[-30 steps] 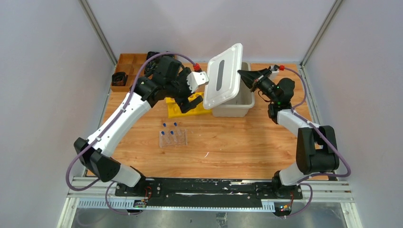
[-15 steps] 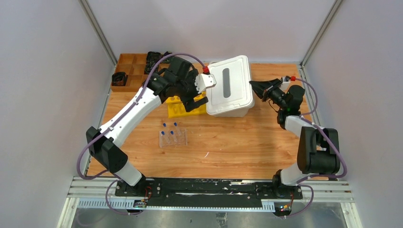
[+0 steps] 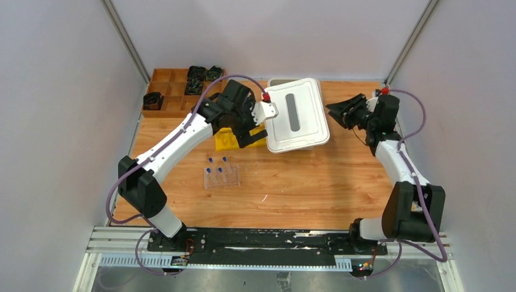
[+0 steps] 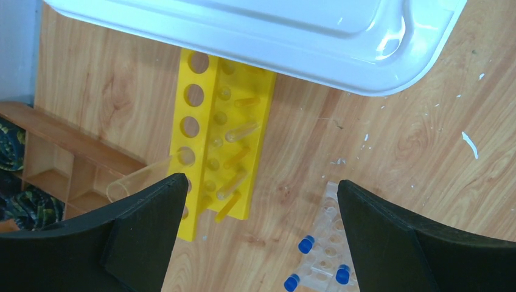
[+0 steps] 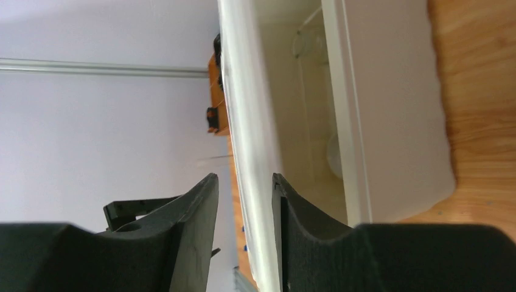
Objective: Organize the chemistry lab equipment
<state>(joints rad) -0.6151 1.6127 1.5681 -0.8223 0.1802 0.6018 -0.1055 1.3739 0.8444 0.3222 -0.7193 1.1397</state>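
A clear plastic tube rack (image 3: 221, 176) holding several blue-capped tubes (image 3: 217, 170) stands on the wooden table, also at the bottom of the left wrist view as the rack (image 4: 322, 255) and a cap (image 4: 306, 244). A white lid (image 3: 296, 121) hangs askew just above a white bin (image 3: 280, 81). My left gripper (image 3: 251, 135) hovers wide open (image 4: 260, 180) over the yellow rack beside the lid's left edge. My right gripper (image 3: 333, 111) is at the lid's right edge, jaws apart (image 5: 243, 177), the lid's rim (image 5: 246, 121) running between them. Inside the bin (image 5: 389, 121) I see a clear beaker (image 5: 310, 42) and a white round dish (image 5: 333, 155).
A yellow six-hole rack (image 3: 226, 140) lies left of the bin under my left arm, with a clear tube (image 4: 137, 182) poking from it. A wooden compartment tray (image 3: 167, 91) with black items sits at the back left. Grey walls close in both sides.
The lid dropped from standing tilted to nearly level, still above the bin. My right gripper opened off it and drew back to the right. The left arm shifted slightly.
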